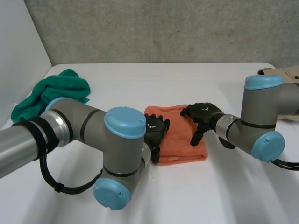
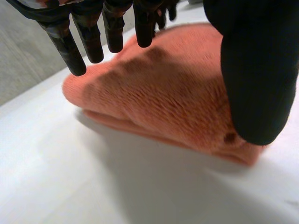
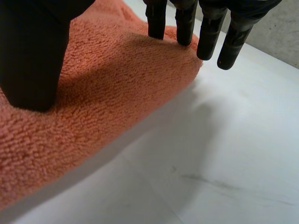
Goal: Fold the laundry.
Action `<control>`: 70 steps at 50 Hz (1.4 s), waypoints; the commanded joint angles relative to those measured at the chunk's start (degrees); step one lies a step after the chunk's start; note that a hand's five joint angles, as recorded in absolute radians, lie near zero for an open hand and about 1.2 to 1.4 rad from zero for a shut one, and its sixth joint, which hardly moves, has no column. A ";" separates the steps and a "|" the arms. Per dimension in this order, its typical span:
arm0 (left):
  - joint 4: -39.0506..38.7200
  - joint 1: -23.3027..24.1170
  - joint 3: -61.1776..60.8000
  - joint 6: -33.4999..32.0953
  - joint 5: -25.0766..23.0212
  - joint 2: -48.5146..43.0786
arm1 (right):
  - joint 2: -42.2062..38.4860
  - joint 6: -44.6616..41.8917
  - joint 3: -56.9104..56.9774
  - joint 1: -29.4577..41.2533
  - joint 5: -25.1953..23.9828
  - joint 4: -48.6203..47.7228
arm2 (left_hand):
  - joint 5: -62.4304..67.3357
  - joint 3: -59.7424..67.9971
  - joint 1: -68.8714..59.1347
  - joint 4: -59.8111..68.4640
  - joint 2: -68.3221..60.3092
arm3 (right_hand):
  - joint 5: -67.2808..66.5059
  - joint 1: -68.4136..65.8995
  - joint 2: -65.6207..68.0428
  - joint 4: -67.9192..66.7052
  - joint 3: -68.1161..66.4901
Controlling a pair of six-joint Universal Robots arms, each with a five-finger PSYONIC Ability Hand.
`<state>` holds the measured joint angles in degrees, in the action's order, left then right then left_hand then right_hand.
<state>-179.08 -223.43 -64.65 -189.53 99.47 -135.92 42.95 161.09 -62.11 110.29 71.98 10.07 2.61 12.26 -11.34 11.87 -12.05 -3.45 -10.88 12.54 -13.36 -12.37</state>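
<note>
A folded orange towel [image 1: 180, 135] lies on the white table [image 1: 196, 88] between my two hands. My left hand [image 1: 156, 133] rests on the towel's left edge, fingers straight and open. In the left wrist view those fingers [image 2: 77, 53] hover just over the orange towel [image 2: 163, 98] and the thumb [image 2: 254, 74] presses down on it. My right hand [image 1: 202, 116] lies on the towel's right part, also open. Its fingers [image 3: 208, 35] reach past the folded edge of the towel [image 3: 107, 88] while the thumb [image 3: 35, 60] sits on the cloth.
A crumpled green cloth [image 1: 51, 95] lies at the table's far left. A beige object [image 1: 285, 74] sits at the right edge, behind my right arm. Bare table stretches in front of the towel and behind it.
</note>
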 commanded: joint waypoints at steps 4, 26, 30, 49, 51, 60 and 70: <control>-5.03 -0.69 3.12 -0.40 0.02 2.77 | 1.70 -5.09 -2.49 0.18 0.53 -0.14 | 0.96 1.31 -2.24 1.71 -1.53 | 3.45 0.88 -2.54 3.36 2.37; -2.85 -3.15 3.92 -6.82 -0.77 -4.97 | 3.72 -5.44 -4.95 0.10 0.44 -1.54 | 1.30 1.65 -2.58 2.05 -1.87 | 3.45 0.88 -2.54 3.36 2.37; -2.68 -3.07 3.40 -6.29 -0.86 -1.90 | 5.83 -5.44 -5.57 -0.08 0.44 -1.98 | 0.63 0.98 -1.90 1.38 -1.20 | 3.45 0.88 -2.54 3.36 2.37; 2.23 -7.98 -6.71 -6.02 -21.40 24.73 | 28.85 -4.39 -36.04 0.62 2.55 -24.64 | 0.29 0.64 -1.57 1.04 -0.86 | 3.45 0.88 -2.54 3.36 2.37; 4.43 -9.91 -7.85 -5.50 -29.64 27.36 | 29.30 -4.30 -38.95 0.89 2.47 -26.15 | 0.12 0.47 -1.40 0.87 -0.69 | 3.45 0.88 -2.54 3.36 2.37; 7.34 -14.75 -7.86 0.48 -37.60 29.49 | 23.17 -5.08 -45.65 6.59 2.64 -36.86 | 0.63 0.98 -1.90 1.38 -1.19 | 3.45 0.88 -2.54 3.36 2.37; 7.25 -14.49 -8.38 0.74 -37.25 29.22 | 14.36 -5.44 -40.55 7.13 2.99 -42.76 | 0.46 0.81 -1.74 1.21 -1.03 | 3.45 0.88 -2.54 3.36 2.37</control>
<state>-171.54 -238.32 -72.80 -188.80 61.21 -106.27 62.97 155.80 -106.74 117.16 74.78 -29.36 2.50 12.26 -11.27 11.86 -12.05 -3.29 -10.03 12.54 -13.36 -12.37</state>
